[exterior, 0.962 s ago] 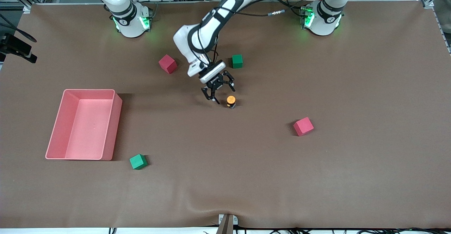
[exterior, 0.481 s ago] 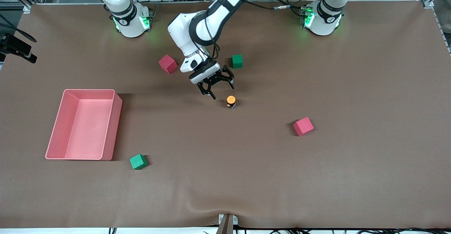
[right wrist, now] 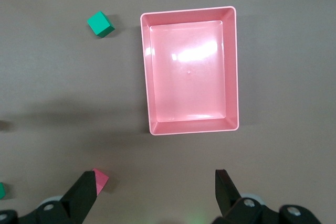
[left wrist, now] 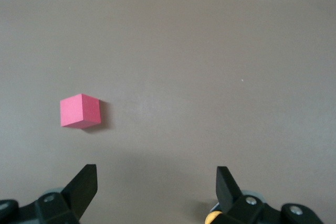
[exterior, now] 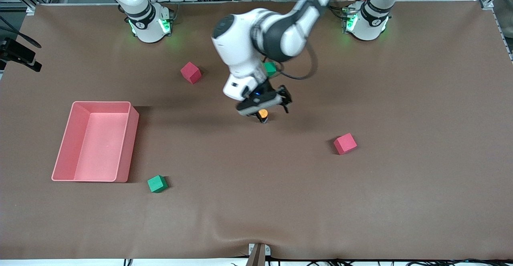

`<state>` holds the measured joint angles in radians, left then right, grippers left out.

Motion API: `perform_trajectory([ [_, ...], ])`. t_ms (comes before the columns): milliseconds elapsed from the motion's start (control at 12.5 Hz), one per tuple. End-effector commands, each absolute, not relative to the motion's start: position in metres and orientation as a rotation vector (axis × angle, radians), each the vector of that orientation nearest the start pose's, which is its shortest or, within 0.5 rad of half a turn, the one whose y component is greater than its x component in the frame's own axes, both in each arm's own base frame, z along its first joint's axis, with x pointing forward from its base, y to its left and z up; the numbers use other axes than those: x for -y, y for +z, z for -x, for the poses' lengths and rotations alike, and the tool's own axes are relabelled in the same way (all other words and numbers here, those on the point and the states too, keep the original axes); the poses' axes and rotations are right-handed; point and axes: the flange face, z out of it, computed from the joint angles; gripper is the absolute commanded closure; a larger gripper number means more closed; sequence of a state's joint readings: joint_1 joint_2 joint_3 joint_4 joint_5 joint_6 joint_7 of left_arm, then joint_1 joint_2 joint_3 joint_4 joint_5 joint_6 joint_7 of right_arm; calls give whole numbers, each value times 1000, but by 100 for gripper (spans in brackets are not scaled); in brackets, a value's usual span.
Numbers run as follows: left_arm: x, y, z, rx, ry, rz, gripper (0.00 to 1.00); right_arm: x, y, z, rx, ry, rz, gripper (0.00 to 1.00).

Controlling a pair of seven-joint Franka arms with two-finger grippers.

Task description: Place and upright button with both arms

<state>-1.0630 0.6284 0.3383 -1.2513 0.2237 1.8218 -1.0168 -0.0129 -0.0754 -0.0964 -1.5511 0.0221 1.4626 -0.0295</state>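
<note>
While left gripper (exterior: 267,105) part-hides button (exterior: 263,114), right gripper (right wrist: 156,195) overlooks tray (right wrist: 231,66)

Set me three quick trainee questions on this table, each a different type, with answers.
1. True or false: the left claw is shut on the button.
2. Compared with the button, the pink cube toward the left arm's end of the table lies: A) nearer to the front camera, B) farther from it, C) on top of it.
3. Fill in: the right claw hangs open over the ____.

Key:
1. False. The left claw is open over the button.
2. A.
3. pink tray.
</note>
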Motion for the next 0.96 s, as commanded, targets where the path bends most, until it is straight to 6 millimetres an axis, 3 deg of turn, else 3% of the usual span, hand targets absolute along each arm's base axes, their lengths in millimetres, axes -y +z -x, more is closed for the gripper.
perform_trajectory([
  [0,435,461,-562,273,-284,2942,0,59,670,-516,-125,8,3123,0],
  [240,365,481,-602,344,-213,2990,0,59,670,-516,-125,8,3123,0],
  [321,345,486,-608,280,-175,2989,0,59,670,-516,-125,8,3123,0],
  [401,338,485,-609,190,-139,2983,0,60,670,-516,-128,8,3124,0],
  [721,272,493,-634,183,-56,3001,0,61,670,-516,-130,6,3124,0],
  [881,256,493,-641,202,-45,3010,0,61,670,-516,-133,6,3124,0],
])
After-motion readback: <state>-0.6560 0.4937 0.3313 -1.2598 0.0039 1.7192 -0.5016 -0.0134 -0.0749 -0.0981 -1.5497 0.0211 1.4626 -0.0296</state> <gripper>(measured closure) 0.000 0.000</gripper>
